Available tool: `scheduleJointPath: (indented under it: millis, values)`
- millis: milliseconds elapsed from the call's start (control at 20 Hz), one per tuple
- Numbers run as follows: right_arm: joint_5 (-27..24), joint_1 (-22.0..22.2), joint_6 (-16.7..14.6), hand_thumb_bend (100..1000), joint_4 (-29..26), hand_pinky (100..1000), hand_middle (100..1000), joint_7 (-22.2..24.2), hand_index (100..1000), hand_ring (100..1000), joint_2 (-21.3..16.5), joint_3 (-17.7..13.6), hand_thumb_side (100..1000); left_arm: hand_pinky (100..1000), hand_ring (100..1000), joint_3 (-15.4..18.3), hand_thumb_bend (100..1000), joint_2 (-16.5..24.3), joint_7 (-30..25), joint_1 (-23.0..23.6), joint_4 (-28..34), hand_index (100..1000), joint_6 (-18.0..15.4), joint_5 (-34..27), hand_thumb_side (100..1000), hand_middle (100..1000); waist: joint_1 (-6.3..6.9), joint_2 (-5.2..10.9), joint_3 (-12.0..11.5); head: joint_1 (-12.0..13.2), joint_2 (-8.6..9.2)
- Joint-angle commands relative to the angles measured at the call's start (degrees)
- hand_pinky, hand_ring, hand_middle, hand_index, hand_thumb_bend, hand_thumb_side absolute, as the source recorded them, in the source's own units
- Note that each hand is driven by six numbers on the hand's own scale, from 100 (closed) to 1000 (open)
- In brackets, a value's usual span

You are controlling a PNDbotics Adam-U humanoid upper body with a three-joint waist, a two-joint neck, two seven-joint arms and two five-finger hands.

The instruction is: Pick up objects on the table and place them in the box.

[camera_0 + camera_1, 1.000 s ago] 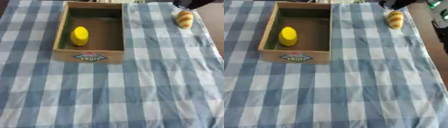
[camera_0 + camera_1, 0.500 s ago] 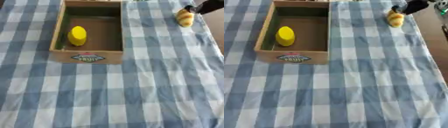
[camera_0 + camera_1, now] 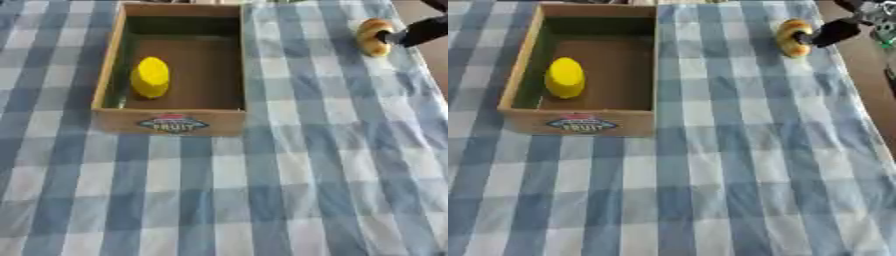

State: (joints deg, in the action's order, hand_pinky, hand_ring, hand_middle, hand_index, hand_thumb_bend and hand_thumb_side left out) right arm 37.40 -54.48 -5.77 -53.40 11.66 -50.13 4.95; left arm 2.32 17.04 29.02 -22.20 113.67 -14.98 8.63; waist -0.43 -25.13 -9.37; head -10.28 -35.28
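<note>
Right eye view has the right hand [image 3: 829, 33] touching the pastry [image 3: 792, 36] far right, can't tell its grip, so it might roll off the table edge.

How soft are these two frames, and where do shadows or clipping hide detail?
Left eye view: soft all over; the label on the cardboard box is smeared, and shadow darkens its far inner wall. Right eye view: equally soft; the right hand is cut by the frame edge beside the bread roll, its finger pose unreadable. No glare in either.
</note>
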Motion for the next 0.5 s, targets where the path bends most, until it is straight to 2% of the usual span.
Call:
scheduleJointPath:
  millis: [50,350,500]
  values:
    - [0.72,-1.55,-0.19,403,0.47,876,819,-0.01,921,962,-1.43,-0.92,308,737,736,0.22,100,0.45,0.26,-0.68,0.92,711,-0.05,0.35,491,675,0.13,0.97,0.12,0.02,1.42]
    - [2.15,-1.90,-0.36,414,1.98,877,816,0.44,922,960,-0.83,-0.85,313,737,736,0.19,100,0.23,0.27,-0.66,0.92,710,0.09,0.34,495,676,0.30,0.52,-0.11,-0.29,1.79]
    - [2.97,-2.08,-0.40,438,2.66,877,782,0.76,916,955,-0.60,-0.77,302,737,737,0.11,100,0.12,0.23,-0.70,0.92,710,0.15,0.32,498,676,0.29,0.36,-0.06,-0.33,1.84]
